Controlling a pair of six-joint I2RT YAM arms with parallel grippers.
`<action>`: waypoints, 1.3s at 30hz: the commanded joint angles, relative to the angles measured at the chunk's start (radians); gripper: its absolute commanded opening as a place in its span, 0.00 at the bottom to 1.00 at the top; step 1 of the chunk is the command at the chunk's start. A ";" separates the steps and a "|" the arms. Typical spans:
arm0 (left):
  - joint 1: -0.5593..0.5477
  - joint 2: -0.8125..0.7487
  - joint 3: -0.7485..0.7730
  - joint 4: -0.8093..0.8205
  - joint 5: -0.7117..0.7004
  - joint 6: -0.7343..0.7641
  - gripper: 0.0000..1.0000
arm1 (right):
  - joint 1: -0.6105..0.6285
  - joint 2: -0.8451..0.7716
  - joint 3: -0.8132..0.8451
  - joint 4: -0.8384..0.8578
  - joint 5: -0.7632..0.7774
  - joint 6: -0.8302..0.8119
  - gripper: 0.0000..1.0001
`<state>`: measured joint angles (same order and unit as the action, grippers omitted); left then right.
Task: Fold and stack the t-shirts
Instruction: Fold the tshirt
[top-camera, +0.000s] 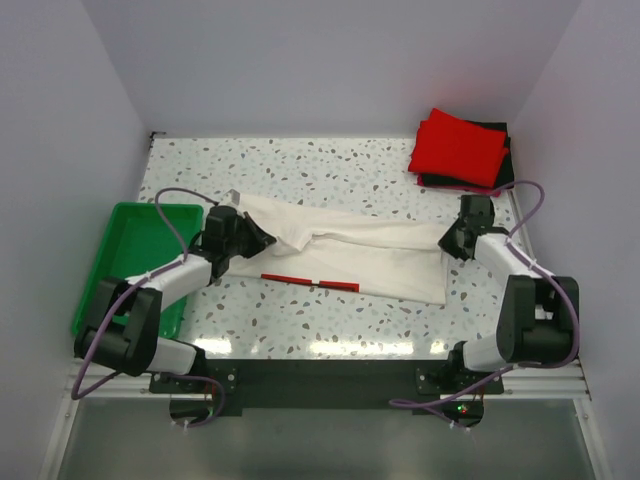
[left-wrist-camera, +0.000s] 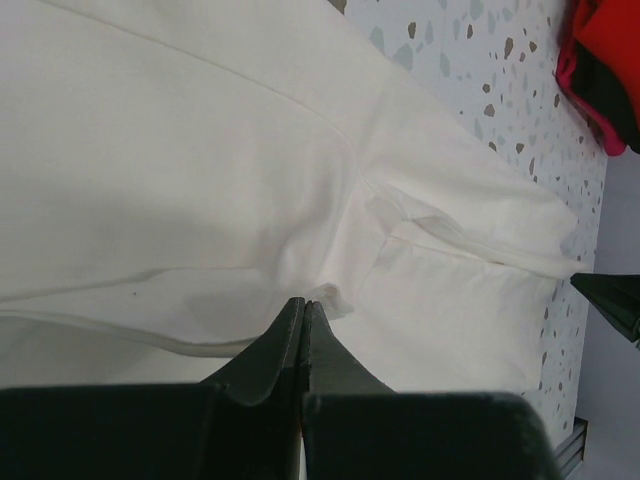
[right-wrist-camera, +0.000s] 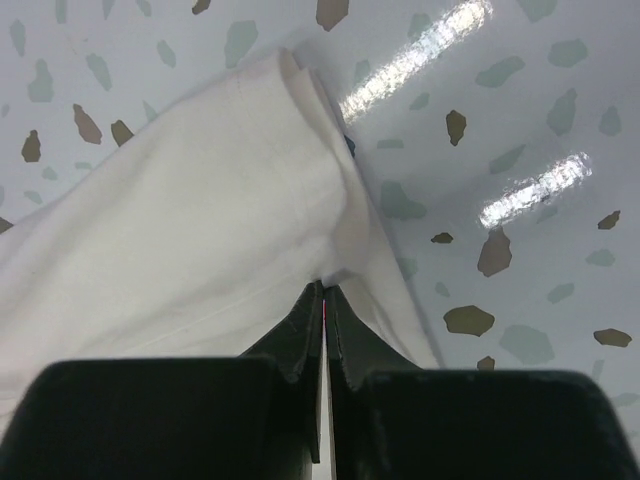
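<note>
The cream-white t-shirt lies stretched across the middle of the table, with a thin red edge stripe along its near edge. My left gripper is shut on the cream-white t-shirt at its left end. My right gripper is shut on the same shirt at its right end. A folded red t-shirt lies on a folded black one at the far right corner; they also show in the left wrist view.
A green plastic tray stands at the left edge beside my left arm. The speckled tabletop is walled on three sides. My right gripper's dark tip shows in the left wrist view.
</note>
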<state>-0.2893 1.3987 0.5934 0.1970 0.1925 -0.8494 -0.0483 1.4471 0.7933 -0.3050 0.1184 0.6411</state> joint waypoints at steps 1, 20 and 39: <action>-0.001 -0.053 0.029 -0.013 -0.054 0.010 0.00 | -0.012 -0.073 0.050 -0.014 0.029 0.002 0.00; 0.027 -0.093 -0.006 -0.041 -0.085 0.018 0.00 | -0.041 -0.166 -0.115 0.023 -0.031 0.003 0.00; 0.018 -0.220 0.012 -0.139 -0.179 -0.030 0.43 | 0.102 -0.260 -0.031 -0.016 -0.122 -0.145 0.50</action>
<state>-0.2687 1.2301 0.5648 0.0902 0.0753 -0.8558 -0.0265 1.1793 0.6807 -0.3180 -0.0124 0.5652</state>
